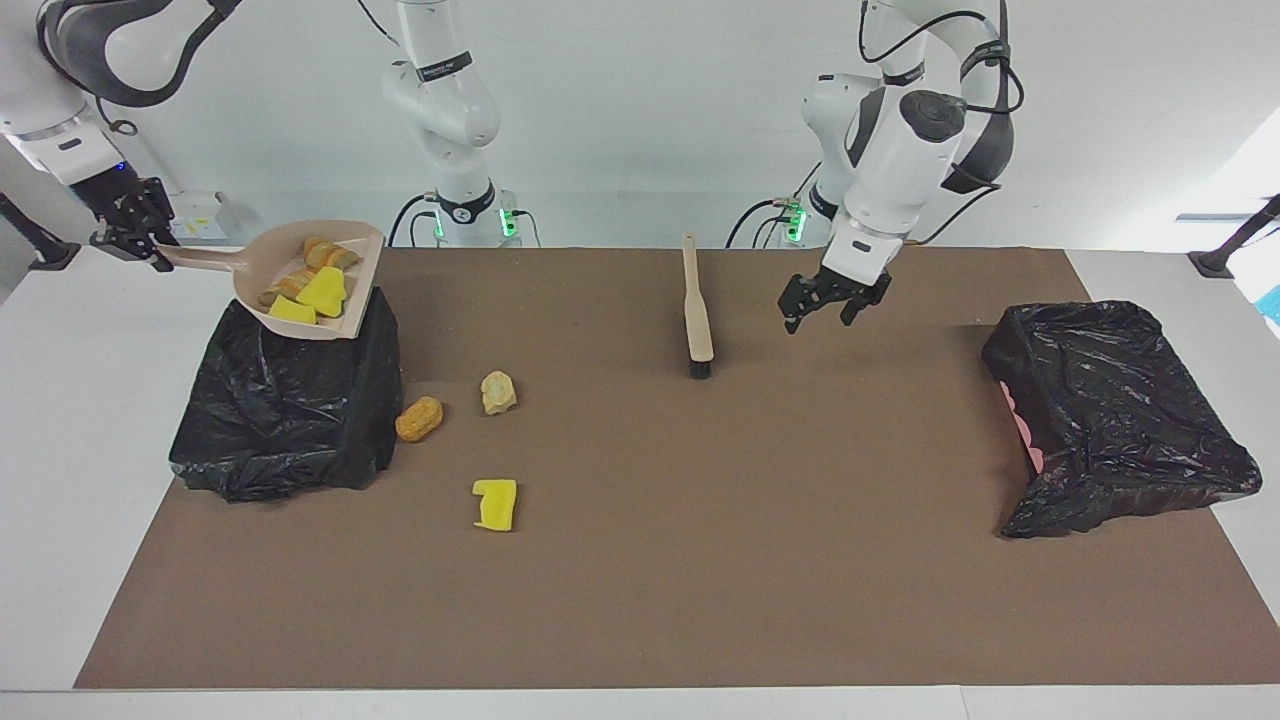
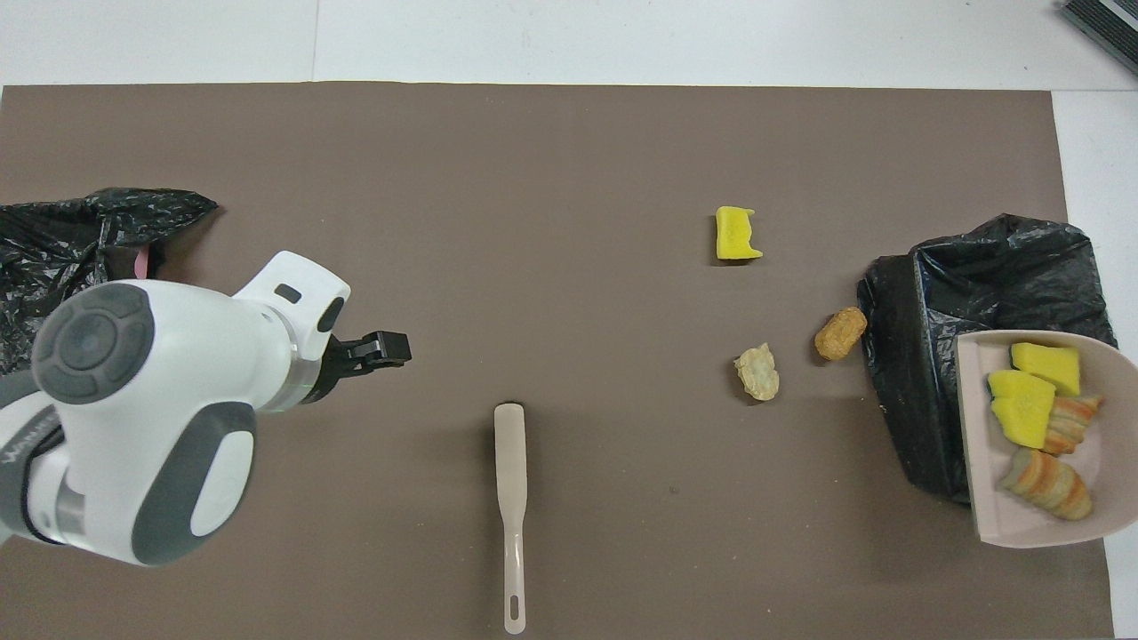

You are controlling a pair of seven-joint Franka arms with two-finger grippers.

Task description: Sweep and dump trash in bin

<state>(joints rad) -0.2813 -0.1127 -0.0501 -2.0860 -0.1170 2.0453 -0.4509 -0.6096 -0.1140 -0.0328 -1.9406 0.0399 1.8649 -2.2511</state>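
The dustpan point(image 1: 318, 283) is held up by its handle in the closed jaws of the right gripper point(image 1: 128, 238). It is raised over the black-bagged bin point(image 1: 285, 405) at the right arm's end of the bench point(image 1: 700, 560). Four pieces of trash are seen in the pan: two yellow sponge chunks point(image 1: 310, 296) and two orange-tan bread lumps point(image 1: 330, 254). The pan is kept nearly level, so nothing has been tipped out yet.

Three pieces of trash are left on the brown mat point(image 1: 650, 600). An orange lump point(image 1: 419, 418) lies just beside the bin. A pale lump point(image 1: 498, 392) lies near it. A yellow sponge piece point(image 1: 495, 503) lies farther from the robots than those two.

The brush point(image 1: 696, 320) is lying flat on the mat near the middle, and it is not held. The left gripper point(image 1: 824, 305) hangs over the mat beside the brush, and its jaws are wide open and empty. A second bagged bin point(image 1: 1115, 415) sits at the left arm's end.

The dumping step seems to be in hand. Next, the pan should likely be tipped so that the pieces slide into the bag. After that, the three loose pieces would need to be swept up.
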